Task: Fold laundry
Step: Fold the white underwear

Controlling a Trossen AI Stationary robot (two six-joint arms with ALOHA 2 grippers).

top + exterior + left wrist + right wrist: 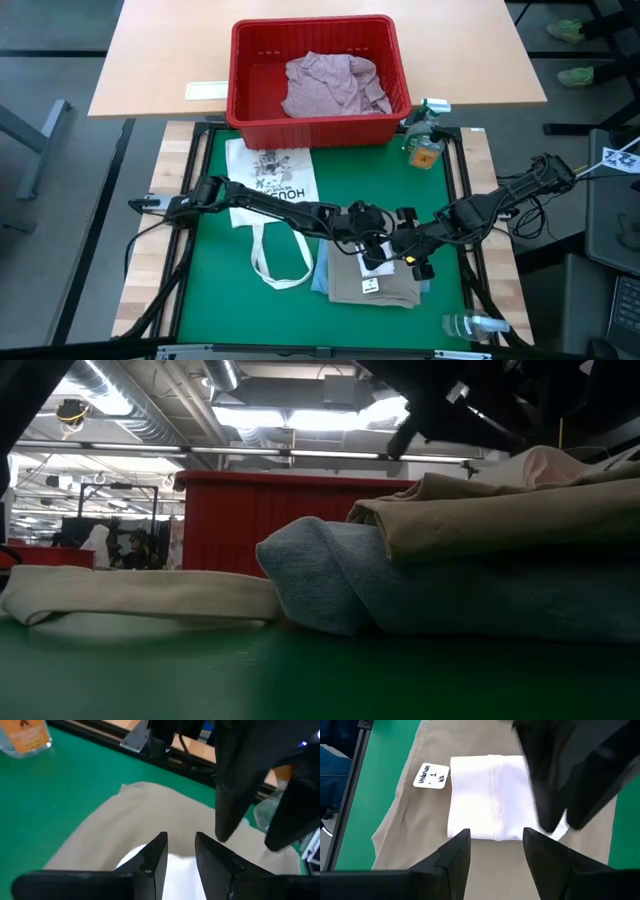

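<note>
A stack lies on the green mat: light blue denim jeans [320, 278] [400, 590] at the bottom, with folded tan cloth [390, 292] [500, 520] [405, 835] on top. A small white folded piece [372, 262] [490, 795] with a paper tag [431, 775] rests on the tan cloth. My left gripper [368, 243] [181, 847] is open, over the white piece's edge. My right gripper [407, 252] [496, 845] is open and hovers above the same piece from the other side. The pink-mauve shirt [330, 85] lies crumpled in the red basket. My left gripper comes down from above at one end of the white piece [559, 832], with its fingers [547, 815] apart. I cannot tell whether they touch the cloth.
The red basket [240, 100] stands at the mat's far edge. A cream tote bag [270, 175] [140, 595] lies to the left of the stack. A spray bottle [425, 140] stands far right, and another bottle [470, 325] lies near right. Black rails frame the mat.
</note>
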